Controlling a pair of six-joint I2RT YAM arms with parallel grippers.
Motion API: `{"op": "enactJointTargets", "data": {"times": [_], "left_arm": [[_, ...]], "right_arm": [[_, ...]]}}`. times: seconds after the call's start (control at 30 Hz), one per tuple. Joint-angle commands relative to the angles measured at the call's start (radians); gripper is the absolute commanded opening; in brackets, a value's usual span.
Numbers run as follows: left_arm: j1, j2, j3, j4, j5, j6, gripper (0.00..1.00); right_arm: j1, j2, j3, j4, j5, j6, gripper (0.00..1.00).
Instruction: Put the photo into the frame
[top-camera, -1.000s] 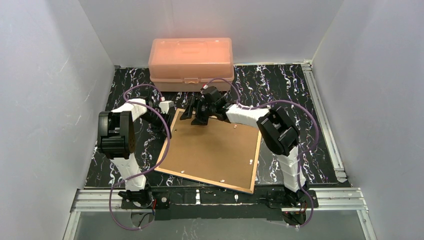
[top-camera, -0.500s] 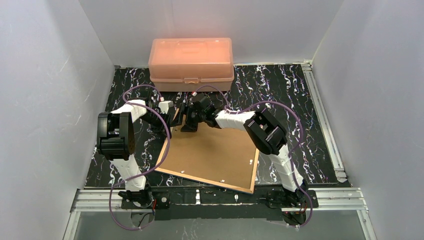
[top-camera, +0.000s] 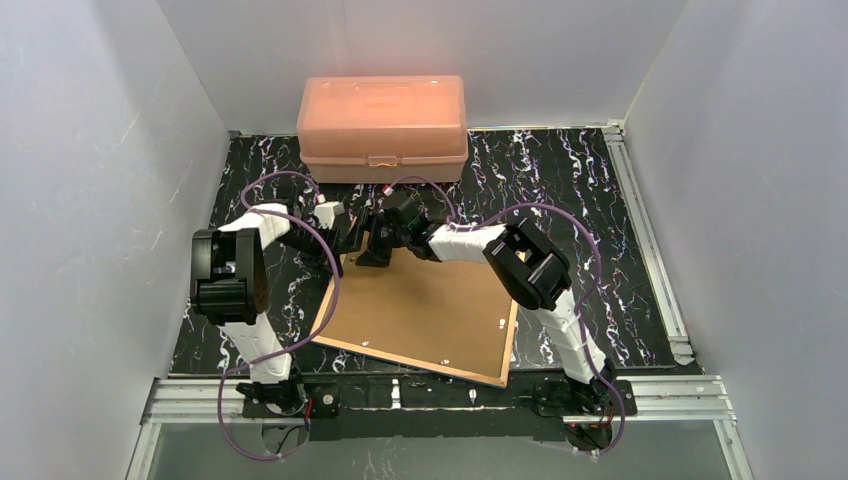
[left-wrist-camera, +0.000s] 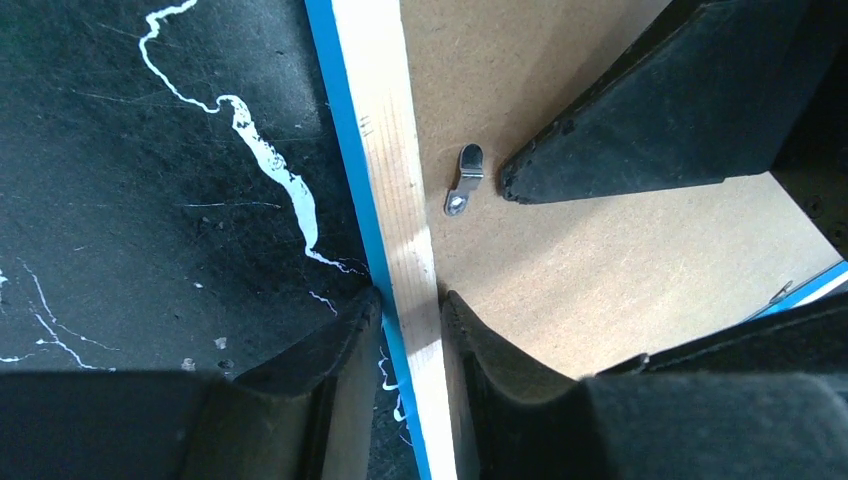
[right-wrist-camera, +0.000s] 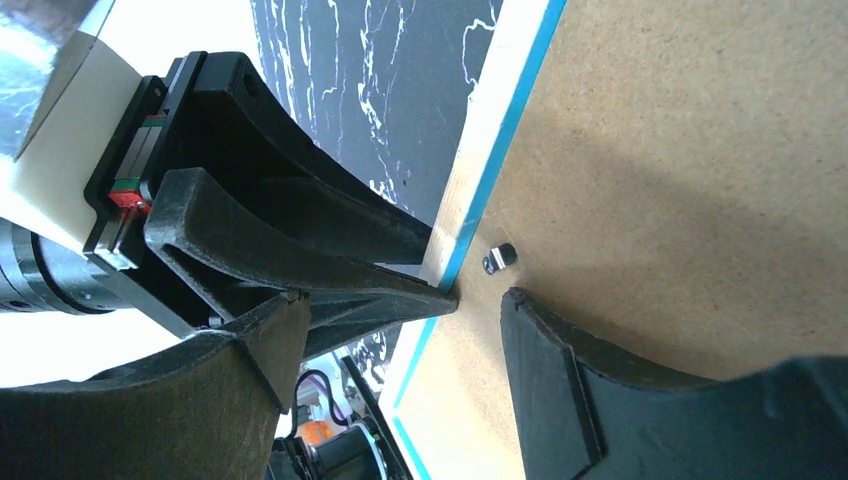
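The frame (top-camera: 420, 315) lies face down on the black marbled table, brown fibreboard backing up. My left gripper (top-camera: 345, 235) is shut on its left rail near the far left corner; in the left wrist view the fingers (left-wrist-camera: 330, 350) pinch the pale wood and blue edge of the frame (left-wrist-camera: 395, 200). My right gripper (top-camera: 375, 245) hovers open over the backing at that same corner. In the right wrist view the right gripper (right-wrist-camera: 400, 305) has one fingertip close to a small metal turn clip (right-wrist-camera: 498, 258), the same clip (left-wrist-camera: 462, 180) shown by the left wrist. The photo is out of view.
A salmon-pink plastic box (top-camera: 382, 125) stands shut at the back of the table, just beyond both grippers. Grey walls close in left, right and behind. Aluminium rails (top-camera: 650, 250) run along the table's right and near edges.
My right gripper has moved left along the frame's far edge, close up to the left gripper at the corner. The left gripper has kept its hold on the rail.
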Motion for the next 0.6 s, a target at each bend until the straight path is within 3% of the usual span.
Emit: {"op": "enactJointTargets", "data": {"times": [0.0, 0.27, 0.57], "left_arm": [[-0.007, -0.042, -0.069, -0.059, 0.019, 0.076, 0.3], [-0.007, -0.089, -0.101, -0.069, 0.033, 0.128, 0.4], [0.041, -0.093, -0.107, -0.092, 0.062, 0.191, 0.39]], "right_arm": [[0.005, 0.013, -0.015, 0.044, 0.049, 0.022, 0.77], [0.002, 0.003, -0.044, 0.055, 0.061, 0.056, 0.77], [-0.017, -0.04, -0.108, 0.066, 0.123, 0.079, 0.77]]}}
